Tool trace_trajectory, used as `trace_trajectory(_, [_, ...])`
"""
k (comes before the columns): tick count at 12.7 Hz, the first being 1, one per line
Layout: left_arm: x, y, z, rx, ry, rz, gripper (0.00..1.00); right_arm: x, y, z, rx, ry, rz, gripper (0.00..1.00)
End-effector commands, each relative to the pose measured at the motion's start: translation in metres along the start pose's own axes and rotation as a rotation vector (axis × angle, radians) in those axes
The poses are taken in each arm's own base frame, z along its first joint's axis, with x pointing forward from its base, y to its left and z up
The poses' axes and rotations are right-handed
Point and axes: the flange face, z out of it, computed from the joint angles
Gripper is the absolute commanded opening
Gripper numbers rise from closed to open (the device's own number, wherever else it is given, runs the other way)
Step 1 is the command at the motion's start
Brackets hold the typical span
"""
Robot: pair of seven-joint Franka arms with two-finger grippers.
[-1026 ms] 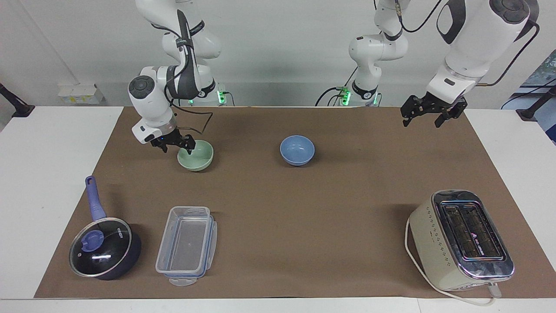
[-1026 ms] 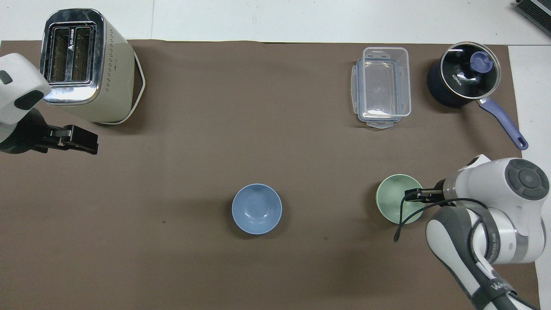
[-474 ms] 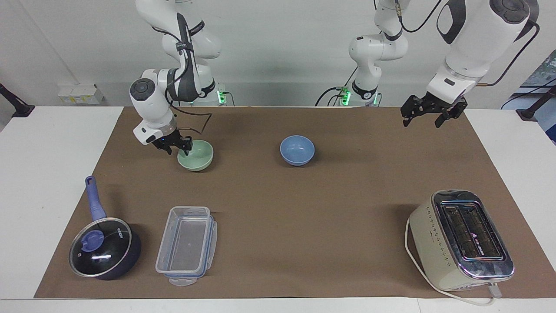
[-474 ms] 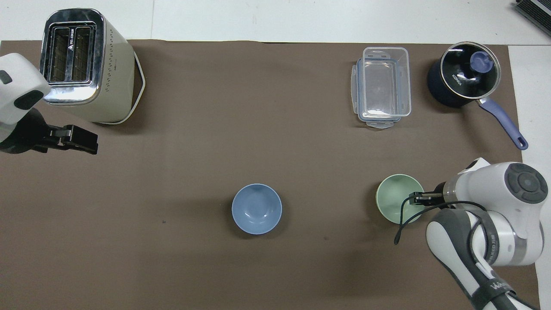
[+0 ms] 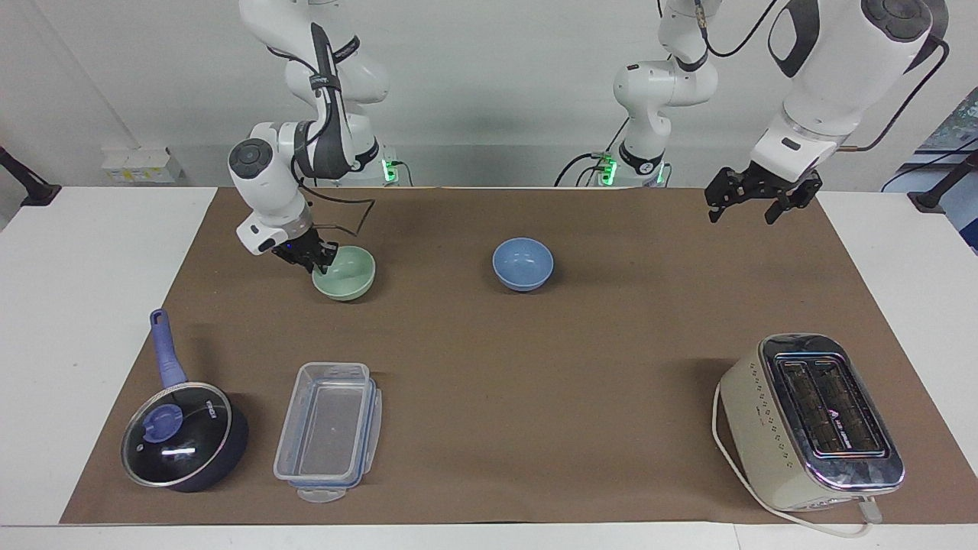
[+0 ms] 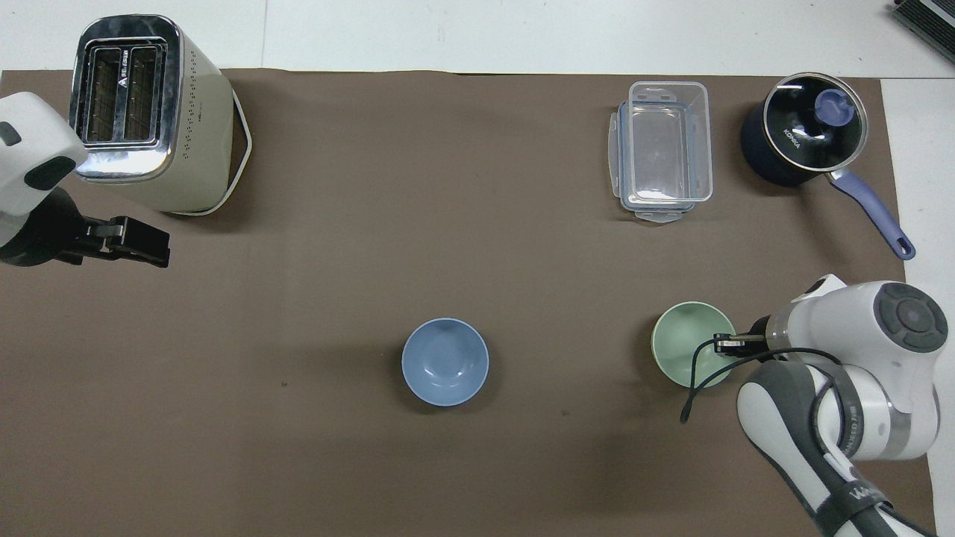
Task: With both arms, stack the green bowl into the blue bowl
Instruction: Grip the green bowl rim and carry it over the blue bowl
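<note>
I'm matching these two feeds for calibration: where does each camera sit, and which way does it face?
Facing view: high across the table, looking at the robots; both arms show in part, right gripper at the green bowl, left gripper raised over the mat.
Overhead view: above the robots' end, looking steeply down; only forearms and grippers show.
Shared: both bowls, including the blue bowl, toaster, saucepan, half a turn apart.

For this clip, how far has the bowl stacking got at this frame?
Nothing is stacked: the green bowl and the blue bowl sit apart on the mat. In hand: the right gripper is at the green bowl's rim, on the right arm's end. The left gripper waits in the air, open. Left: lift, carry, set inside the blue bowl.
</note>
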Motion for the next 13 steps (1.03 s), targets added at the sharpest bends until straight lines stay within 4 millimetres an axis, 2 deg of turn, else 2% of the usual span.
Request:
trace_trajectory(1, [-0.002, -0.004, -0.004, 0.016, -0.005, 0.009, 1.0, 0.002, -0.002, -0.017, 0.015, 0.001, -0.013, 0.0])
trace_trajectory(3, [-0.002, -0.004, -0.004, 0.017, -0.006, 0.009, 1.0, 0.004, -0.009, -0.039, 0.013, -0.004, -0.025, 0.0])
trace_trajectory(6, [-0.002, -0.004, -0.004, 0.016, -0.005, 0.009, 1.0, 0.001, -0.059, -0.078, 0.059, -0.003, -0.082, 0.0])
trace_trajectory(8, [-0.002, -0.004, -0.004, 0.018, -0.005, 0.009, 1.0, -0.002, -0.107, -0.095, 0.074, 0.004, -0.09, 0.0])
trace_trajectory(11, [-0.002, -0.004, -0.004, 0.018, -0.005, 0.009, 1.0, -0.005, -0.203, -0.114, 0.121, 0.033, -0.082, 0.0])
trace_trajectory(12, [-0.002, -0.004, -0.004, 0.018, -0.005, 0.009, 1.0, -0.007, -0.237, -0.115, 0.155, 0.02, -0.081, 0.0])
trace_trajectory(13, [-0.002, -0.004, -0.005, 0.016, -0.003, 0.009, 1.0, -0.01, -0.255, -0.113, 0.162, 0.02, -0.06, 0.0])
